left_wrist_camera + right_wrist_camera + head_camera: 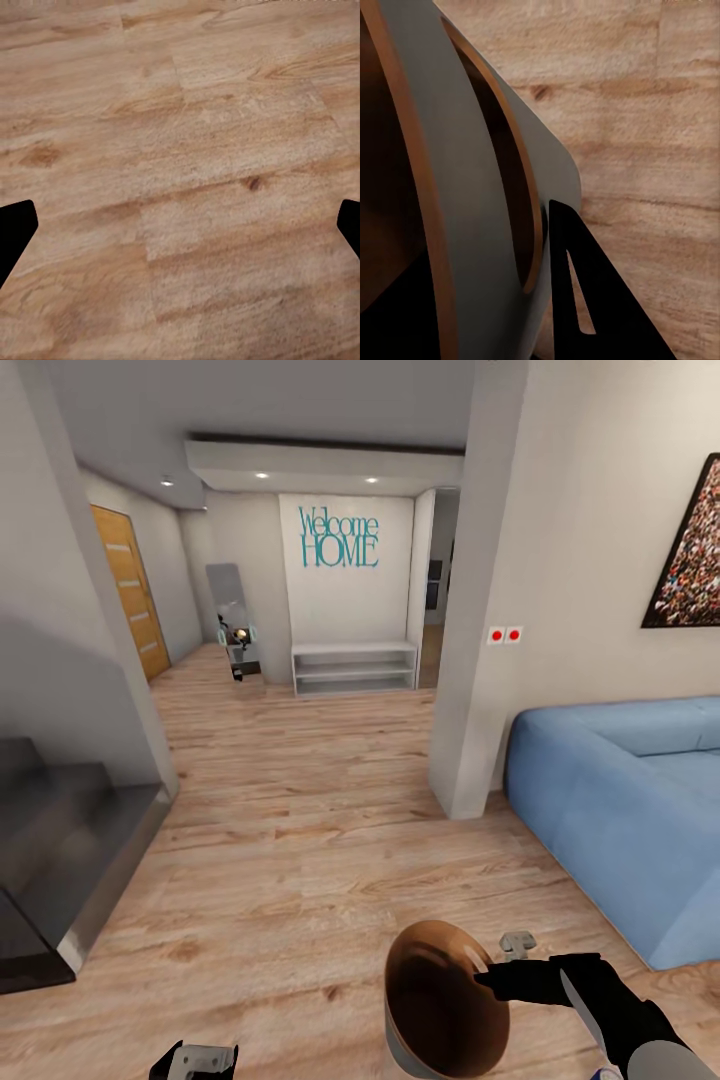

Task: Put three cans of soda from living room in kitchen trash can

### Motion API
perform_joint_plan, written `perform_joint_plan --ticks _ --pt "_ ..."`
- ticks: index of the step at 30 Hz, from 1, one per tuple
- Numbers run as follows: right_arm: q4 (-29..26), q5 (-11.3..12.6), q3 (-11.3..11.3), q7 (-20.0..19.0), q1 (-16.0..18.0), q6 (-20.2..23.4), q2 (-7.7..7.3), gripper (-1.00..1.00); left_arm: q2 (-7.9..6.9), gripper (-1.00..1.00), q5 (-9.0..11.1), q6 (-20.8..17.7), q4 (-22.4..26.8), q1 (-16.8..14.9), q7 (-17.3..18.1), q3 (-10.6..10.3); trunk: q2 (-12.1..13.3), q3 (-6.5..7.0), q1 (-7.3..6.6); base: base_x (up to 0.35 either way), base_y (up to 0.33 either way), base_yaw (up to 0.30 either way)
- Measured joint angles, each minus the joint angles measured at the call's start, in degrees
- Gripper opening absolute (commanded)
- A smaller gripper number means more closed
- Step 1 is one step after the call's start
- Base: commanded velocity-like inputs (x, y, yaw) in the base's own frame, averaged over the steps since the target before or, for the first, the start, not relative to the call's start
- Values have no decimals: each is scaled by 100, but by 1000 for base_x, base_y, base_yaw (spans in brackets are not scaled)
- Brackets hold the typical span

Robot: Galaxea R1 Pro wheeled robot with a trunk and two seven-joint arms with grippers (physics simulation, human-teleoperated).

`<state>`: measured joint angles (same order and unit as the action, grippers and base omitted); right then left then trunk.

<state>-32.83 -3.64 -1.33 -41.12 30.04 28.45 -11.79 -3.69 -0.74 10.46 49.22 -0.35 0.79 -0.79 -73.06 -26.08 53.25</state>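
Nearest the robot, the right gripper (505, 972) is clamped on the rim of the tash can (440, 1000), holding the bin clear of the pale wood plank floor (300, 840); in the right wrist view one dark finger (585, 300) lies against the grey outer wall of the tash can (472, 195), with the tan-brown rim curving just beside it and the brown inside in shadow. Its mouth faces up toward the head camera. To the left of the tash can, the left gripper (196, 1060) hangs low at the picture's edge, and in the left wrist view its black fingertips (15, 232) stand wide apart with only planks between them, so it is spread wide and holds nothing. To the right of the tash can, and a little farther off, sits the light blue sofa (620, 800), with a dark framed picture (690, 550) on the wall above it. A white wall corner (470, 660) with two red dots stands beyond the tash can, just left of the sofa. Well to the left of the tash can are dark stairs (60, 840). Farther on, a white low shelf (354, 666) stands under teal "Welcome HOME" lettering (339, 537), a mirror (232, 622) leans left of that shelf, and a wooden door (130, 590) lies left again.
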Motion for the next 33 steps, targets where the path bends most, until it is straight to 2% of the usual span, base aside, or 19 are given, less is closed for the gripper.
perform_joint_plan --ticks 28,33 --pt "9 -2 1 -65 -9 -1 2 -100 0 100 15 12 2 7 0 0 1123 503 -615 0 0 0" --pt "9 -9 0 -62 -9 -6 7 -100 0 100 14 30 13 11 -2 0 1125 503 -616 0 0 0"
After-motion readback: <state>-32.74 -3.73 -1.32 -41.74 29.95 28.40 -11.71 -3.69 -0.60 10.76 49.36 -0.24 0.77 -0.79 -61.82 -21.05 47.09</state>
